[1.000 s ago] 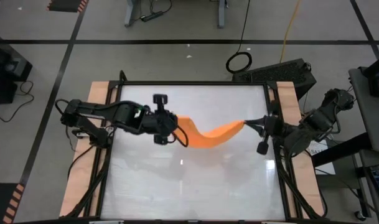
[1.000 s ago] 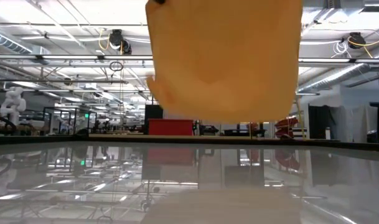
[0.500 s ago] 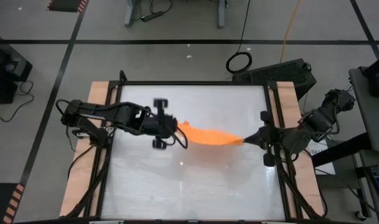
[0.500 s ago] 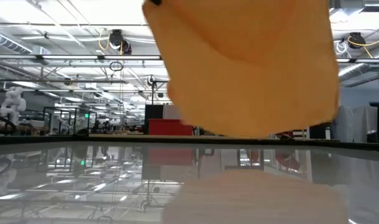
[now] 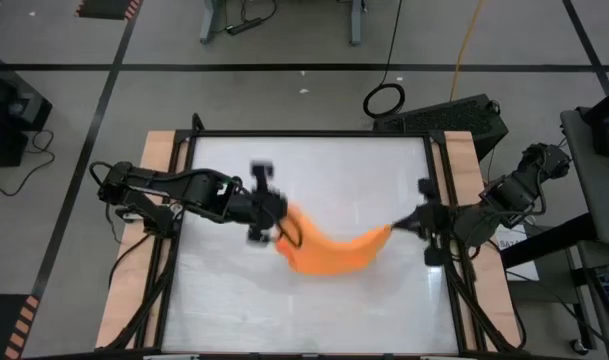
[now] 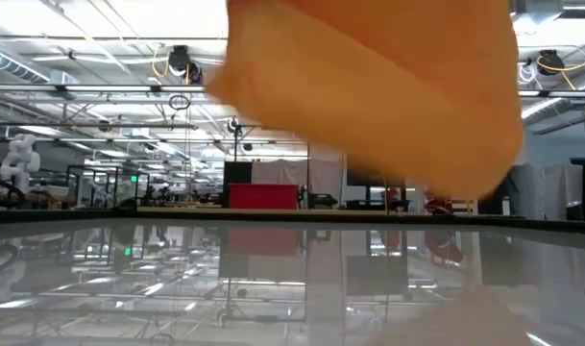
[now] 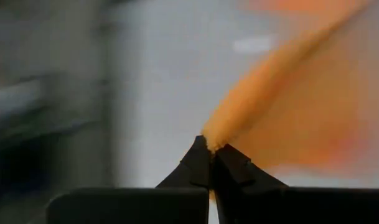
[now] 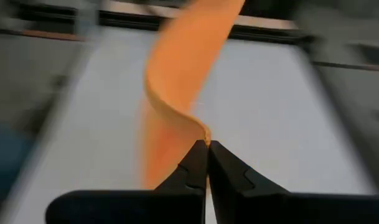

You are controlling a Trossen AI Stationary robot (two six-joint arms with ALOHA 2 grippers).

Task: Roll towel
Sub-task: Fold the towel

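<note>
The towel is a plain bright orange cloth, held up above the middle of the desk and stretched between the two arms, sagging in a curved belly toward the desk's near side. The left gripper has its fingers clenched on one end of the towel, the cloth bunching to a narrow point there. The right gripper pinches the other end, fingers closed on a folded edge. In the low view the towel hangs clear of the glossy desk surface.
</note>
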